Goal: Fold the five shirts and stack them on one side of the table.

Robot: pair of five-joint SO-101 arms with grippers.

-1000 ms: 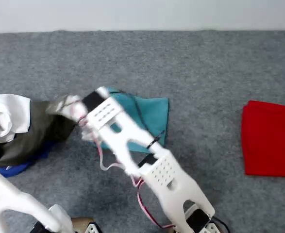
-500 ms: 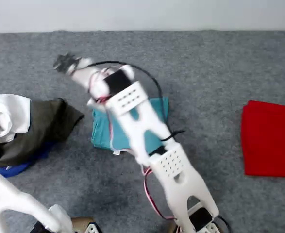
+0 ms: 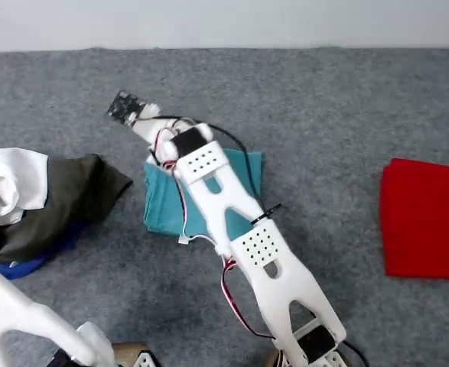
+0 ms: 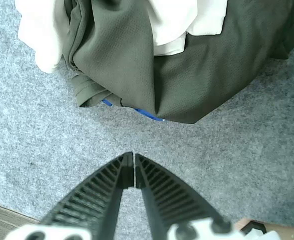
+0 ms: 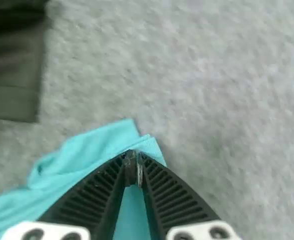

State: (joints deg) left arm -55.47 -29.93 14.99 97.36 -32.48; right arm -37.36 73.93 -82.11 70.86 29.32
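Observation:
A folded teal shirt (image 3: 161, 200) lies mid-table, partly under my right arm. My right gripper (image 3: 123, 107) is shut on the shirt's far left corner. In the right wrist view its fingertips (image 5: 133, 169) meet on a corner of the teal shirt (image 5: 71, 165). A folded red shirt (image 3: 427, 218) rests at the right edge. At the left lies a crumpled pile: an olive shirt (image 3: 71, 199), a white shirt (image 3: 10, 180) on top and a blue shirt (image 3: 17, 266) peeking out beneath. My left gripper (image 4: 134, 170) is shut over bare carpet beside the olive shirt (image 4: 136, 55).
Grey carpet (image 3: 323, 115) covers the table, with open room between the teal and red shirts and along the far side. The left arm's white link (image 3: 10, 313) sits at the near left corner. A white wall (image 3: 224, 23) bounds the far edge.
My right arm has swung from beside the olive shirt to the far side of the teal shirt, then settled a little to the right. The left arm has kept still.

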